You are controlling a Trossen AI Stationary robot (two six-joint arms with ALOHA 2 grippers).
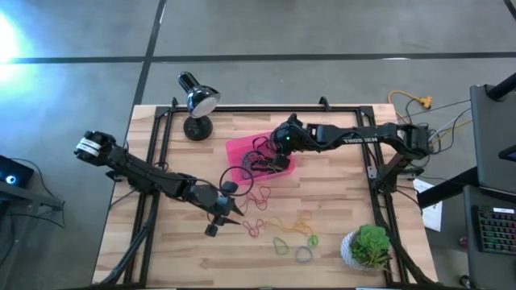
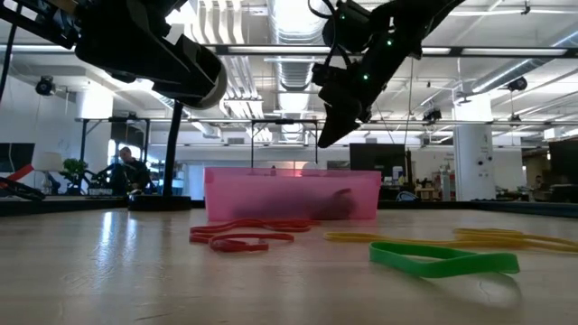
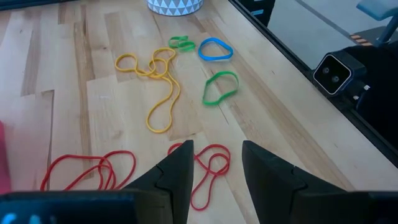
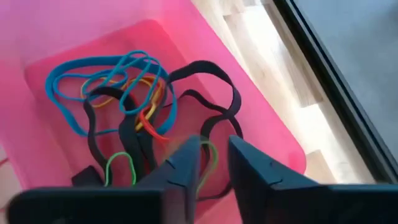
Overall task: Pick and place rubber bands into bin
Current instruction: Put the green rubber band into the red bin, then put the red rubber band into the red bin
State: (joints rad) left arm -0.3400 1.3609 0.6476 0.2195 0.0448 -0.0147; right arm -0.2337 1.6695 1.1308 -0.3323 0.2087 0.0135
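From above, a pale wooden plank table (image 1: pixel 322 201) holds one small rectangular bright pink plastic bin (image 1: pixel 242 149) near its middle. One black desk lamp (image 1: pixel 197 101) stands just beyond the bin, and one white pot with a green plant (image 1: pixel 367 247) sits at the table's near right corner. The right gripper (image 1: pixel 270 161) hangs over the bin; the left gripper (image 1: pixel 228 211) hovers nearer than the bin, beside thin loose rubber bands (image 1: pixel 258 197) in red, yellow and green, lying flat on the wood.

At table height, the bin's low translucent wall shows dark bands inside. In front of it lie red loops (image 2: pixel 239 236), yellow loops (image 2: pixel 406 238) and one flat green band (image 2: pixel 442 260). The right gripper (image 2: pixel 330 135) points down above the bin, apart from it. Behind is an open hall with ceiling pipes, strip lights and a seated person (image 2: pixel 126 171) far off.

The left wrist view shows the left gripper (image 3: pixel 214 165) with fingers apart, holding nothing, above the red loops (image 3: pixel 208 165). Beyond lie about three linked yellow loops (image 3: pixel 155 81), two green bands (image 3: pixel 219 87) and one blue band (image 3: pixel 216 50).

The right wrist view shows the right gripper (image 4: pixel 214 155) with a narrow gap between its fingers, gripping nothing, over the bin (image 4: pixel 267 130). Inside lies a tangle: wide black bands (image 4: pixel 211 81), blue loops (image 4: pixel 93 81), and thin orange, red and green ones.
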